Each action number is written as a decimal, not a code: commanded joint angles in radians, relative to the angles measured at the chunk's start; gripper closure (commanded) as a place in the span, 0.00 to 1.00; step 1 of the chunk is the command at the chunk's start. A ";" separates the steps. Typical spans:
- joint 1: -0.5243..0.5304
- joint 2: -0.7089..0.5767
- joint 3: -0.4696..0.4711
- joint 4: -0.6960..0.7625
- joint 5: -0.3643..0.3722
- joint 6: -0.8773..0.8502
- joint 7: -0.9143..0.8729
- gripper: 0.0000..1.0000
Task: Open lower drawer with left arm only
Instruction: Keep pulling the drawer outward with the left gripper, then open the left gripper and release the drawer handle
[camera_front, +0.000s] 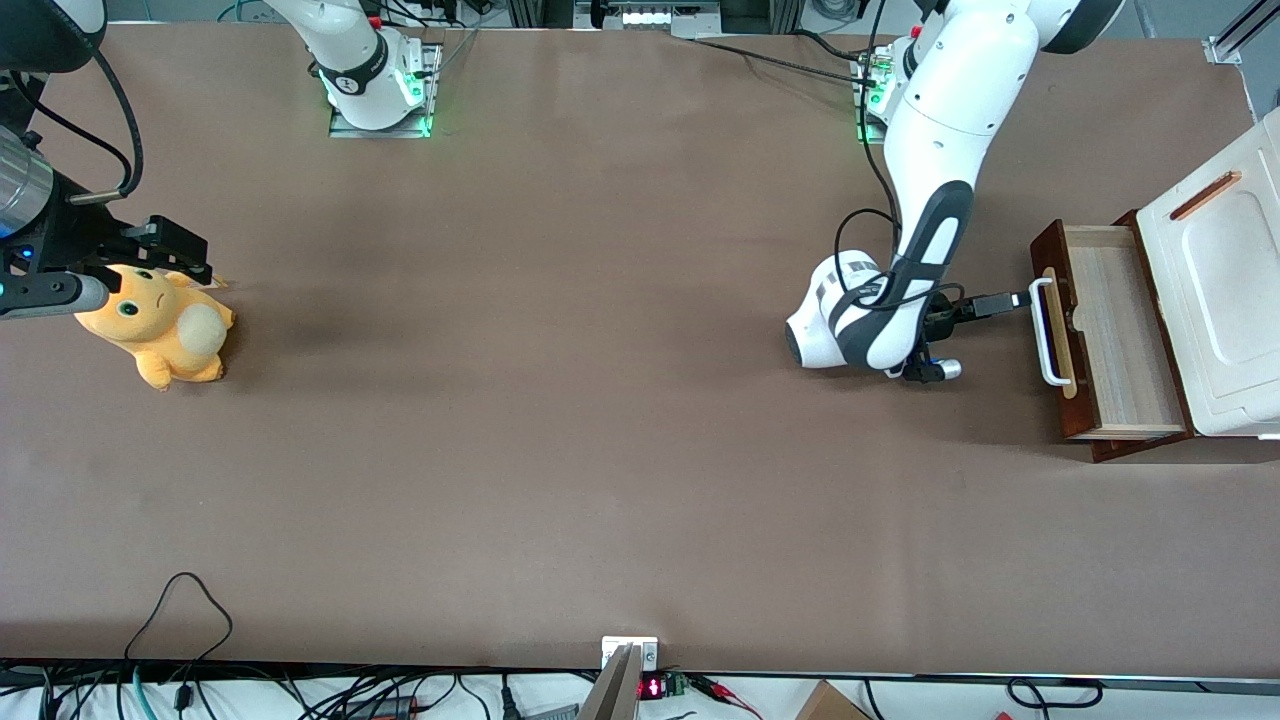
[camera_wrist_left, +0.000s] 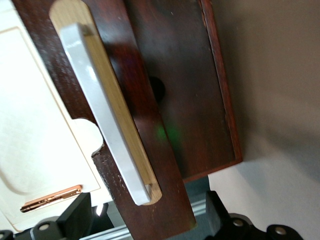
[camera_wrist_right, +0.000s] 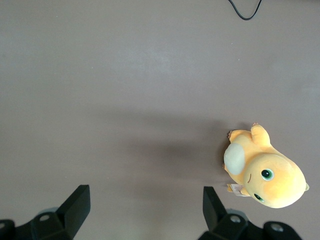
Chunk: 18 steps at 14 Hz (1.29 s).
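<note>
Gripper (camera_front: 1012, 300) open just beside pulled-out upper drawer (camera_front: 1110, 335) handle (camera_front: 1047, 332).

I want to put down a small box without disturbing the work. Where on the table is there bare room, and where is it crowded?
The wide brown table between the plush toy and the left arm is bare. It is crowded toward the working arm's end: the gripper, open, sits at the white handle of the pulled-out upper drawer.

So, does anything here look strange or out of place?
Only the orange plush toy at the parked arm's end, unrelated to the drawer. The upper drawer stands pulled out; the end effector, fingers open, sits just in front of its white handle.
</note>
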 joint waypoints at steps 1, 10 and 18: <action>-0.003 -0.037 0.048 0.075 -0.074 0.000 0.145 0.00; 0.089 -0.302 0.088 0.088 -0.225 0.119 0.412 0.00; 0.281 -0.498 0.090 0.275 -0.613 0.150 0.680 0.00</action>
